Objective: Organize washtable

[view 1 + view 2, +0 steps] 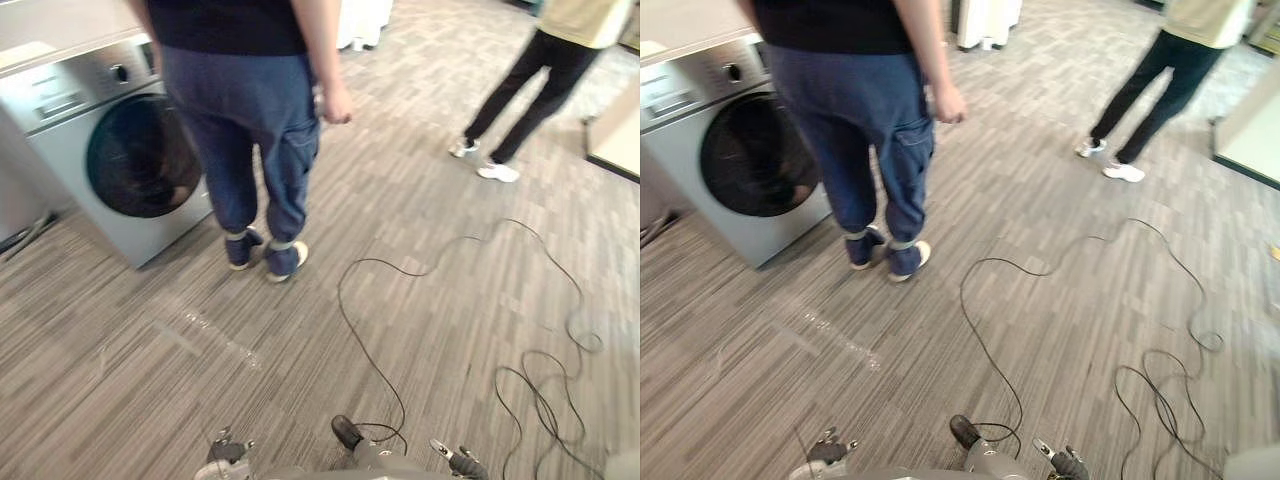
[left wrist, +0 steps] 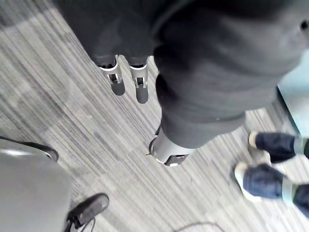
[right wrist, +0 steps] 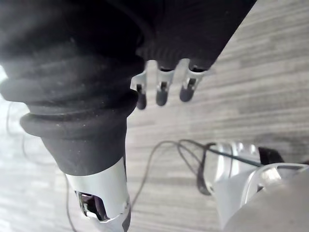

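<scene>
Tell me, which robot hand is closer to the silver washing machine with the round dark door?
Left. The left hand hangs on the washing machine's side, well short of it; the right hand hangs on the other side, farther off.

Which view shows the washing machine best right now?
The left eye view: the washing machine shows its control panel and round door, beside a person. The right eye view crops its panel at the edge. The wrist views face carpet.
</scene>
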